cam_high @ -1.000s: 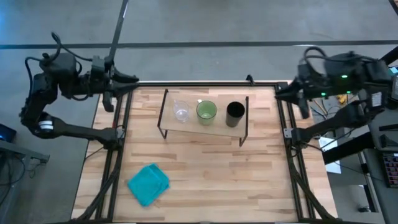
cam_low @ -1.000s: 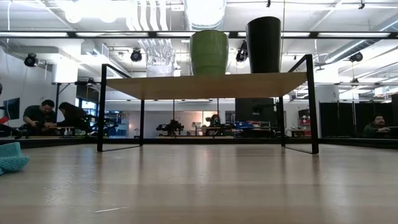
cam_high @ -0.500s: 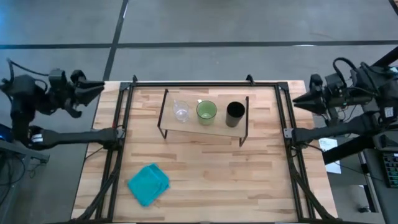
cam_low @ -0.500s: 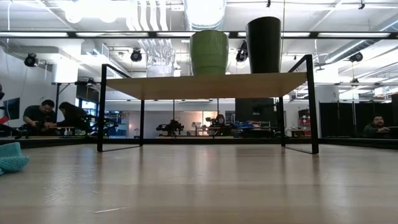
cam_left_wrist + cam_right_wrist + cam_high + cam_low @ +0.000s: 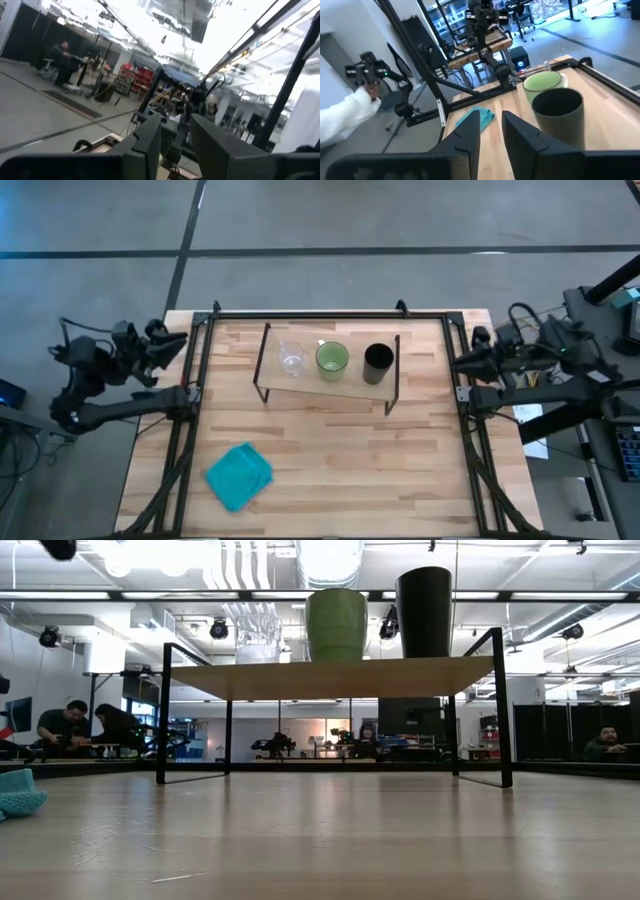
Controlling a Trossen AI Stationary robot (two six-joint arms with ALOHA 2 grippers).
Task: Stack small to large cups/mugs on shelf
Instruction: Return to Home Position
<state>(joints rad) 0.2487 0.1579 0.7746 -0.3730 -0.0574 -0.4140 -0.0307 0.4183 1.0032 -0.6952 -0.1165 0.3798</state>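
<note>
The shelf (image 5: 328, 388) stands on its black wire legs at the table's far middle. On its board, from the table's left to its right, stand the clear glass cup (image 5: 291, 360), the green mug (image 5: 332, 359) and the black cup (image 5: 378, 362), each upright on its base. In the low view the mug (image 5: 336, 625) and the black cup (image 5: 424, 612) rise above the board (image 5: 330, 677). My left gripper (image 5: 183, 340) hangs off the table's left edge, open by a narrow gap and empty. My right gripper (image 5: 455, 362) sits at the right edge, pointing at the black cup (image 5: 557, 117), open and empty.
A crumpled teal cloth (image 5: 240, 475) lies near the table's near left corner. Black frame rails (image 5: 190, 400) run along both sides of the table. Bare wood stretches in front of the shelf. A person's white sleeve (image 5: 340, 117) shows beyond the table in the right wrist view.
Both arms have swung away from the table's far corners, out past its side edges, then come back toward the near side to hang at the left and right edges. The cups, the shelf and the cloth have stayed in place.
</note>
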